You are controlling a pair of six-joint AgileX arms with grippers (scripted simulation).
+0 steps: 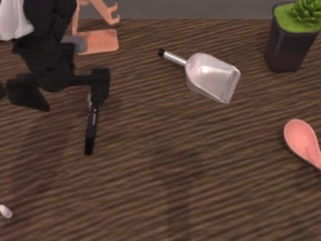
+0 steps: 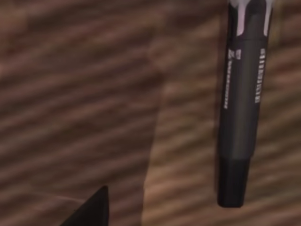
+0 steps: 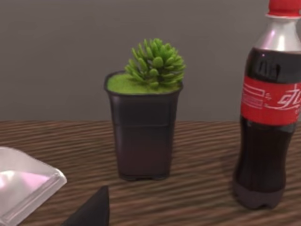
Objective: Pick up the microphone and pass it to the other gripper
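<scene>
A: What's the biggest thing here?
B: The wooden table [image 1: 210, 191], dark brown and striped. Over its left side hangs the left arm, its left gripper [image 1: 95, 98] down at the head end of the microphone [image 1: 91, 128].

A: Is it grasping the microphone?
B: No. The top view hides the microphone's head under the gripper, but the left wrist view shows the black handle [image 2: 241, 108] lying along the wood, with one dark fingertip [image 2: 91, 209] off to the side.

A: And the right gripper?
B: Only one fingertip [image 3: 91, 209] shows in the right wrist view; whether it is open or clenched, I cannot tell.

A: Containers?
B: A cola bottle [image 3: 269, 108] with a red cap, filled with dark drink nearly to the neck. A black pot [image 1: 288, 42] at the far right corner holds a green succulent [image 1: 307, 11]. The silver scoop [image 1: 210, 75] lies mid-table, nothing in it.

A: Smaller things?
B: An orange stand [image 1: 98, 35] behind the left arm, a pink spoon [image 1: 303, 140] at the right edge, a small white piece [image 1: 5, 211] at the near left
</scene>
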